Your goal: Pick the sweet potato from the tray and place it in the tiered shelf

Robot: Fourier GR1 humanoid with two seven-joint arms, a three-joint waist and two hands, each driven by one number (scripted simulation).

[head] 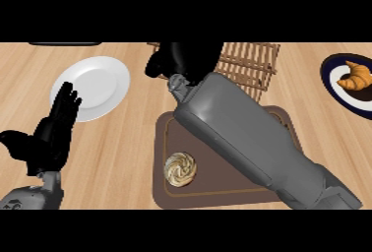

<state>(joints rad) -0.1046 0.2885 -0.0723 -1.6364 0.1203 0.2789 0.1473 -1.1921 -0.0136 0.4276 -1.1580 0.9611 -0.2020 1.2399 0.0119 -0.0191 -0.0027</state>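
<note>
Right hand over the slatted shelf, sweet potato out of sight.

Head view: the right hand (178, 61) reaches to the upper middle of the frame above the tiered shelf (251, 61), its forearm crossing the brown tray (163, 197). Its fingers curl downward, but whether they enclose the sweet potato cannot be told; the vegetable shows nowhere, likely hidden beneath that hand for release. The tray holds only a swirled pastry (180, 169) at lower centre. The left hand (51, 130) rests at the left, fingers straight and pressed together, overlapping the bare white plate (98, 83). A croissant (356, 76) lies on the dark plate (330, 64), upper right.
</note>
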